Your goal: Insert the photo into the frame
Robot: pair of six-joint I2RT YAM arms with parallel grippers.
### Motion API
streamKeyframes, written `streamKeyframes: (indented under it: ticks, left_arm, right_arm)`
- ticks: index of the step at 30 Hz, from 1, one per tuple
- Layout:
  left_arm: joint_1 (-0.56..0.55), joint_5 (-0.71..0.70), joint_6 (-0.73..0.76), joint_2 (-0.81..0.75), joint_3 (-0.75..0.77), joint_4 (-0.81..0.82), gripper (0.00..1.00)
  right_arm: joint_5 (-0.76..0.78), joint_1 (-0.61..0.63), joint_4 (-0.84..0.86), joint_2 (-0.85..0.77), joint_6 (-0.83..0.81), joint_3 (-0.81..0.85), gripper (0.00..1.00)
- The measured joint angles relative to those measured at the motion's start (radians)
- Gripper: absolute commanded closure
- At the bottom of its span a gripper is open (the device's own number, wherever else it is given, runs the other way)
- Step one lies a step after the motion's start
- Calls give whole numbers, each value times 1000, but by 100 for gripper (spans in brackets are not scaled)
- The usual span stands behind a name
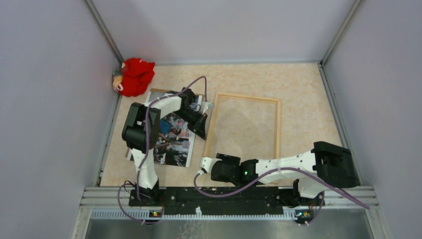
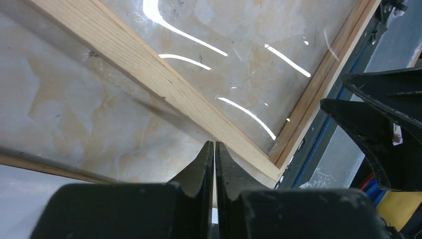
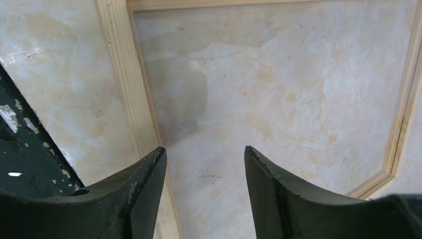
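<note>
The photo (image 1: 174, 147) lies face up on the table, left of the frame (image 1: 276, 129), with my left arm over it. The frame's light-wood rails (image 2: 149, 69) and clear pane rest flat on the table. My left gripper (image 1: 201, 130) sits between the photo's right edge and the frame's left rail. Its jaws (image 2: 215, 144) are shut, with only a thin pale sliver showing between them. A pale sheet edge (image 2: 30, 199) shows at the lower left of that view. My right gripper (image 1: 203, 164) hovers open over the frame's near-left corner (image 3: 124, 74), nothing between its fingers (image 3: 205, 152).
A red cloth bundle (image 1: 135, 75) lies in the far-left corner. A brown board (image 1: 158, 91) pokes out from under the photo's far edge. Grey walls close in three sides, and the black base rail (image 1: 224, 194) runs along the near edge.
</note>
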Motion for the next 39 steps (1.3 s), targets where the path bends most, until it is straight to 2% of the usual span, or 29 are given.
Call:
streamKeyframes:
  ticks: [9,20,33,34,39]
  left_arm:
    - [-25,-40,-1,33,0,16,92]
    - [-28,-13,13,33,49,-18,89]
    - [-28,-10,21,32,55,-32,89]
    - [-28,-10,21,32,55,-32,89]
    - [-28,-10,21,32,55,-32,89]
  right_arm:
    - [55,0,2,-5,-32,0,44]
    - [80,0,14,-14,-42,0,45]
    - [186,0,40,-88,-89,0,56]
    - [192,0,41,-95,-94,0,55]
    - [185,0,14,-117,-77,0,34]
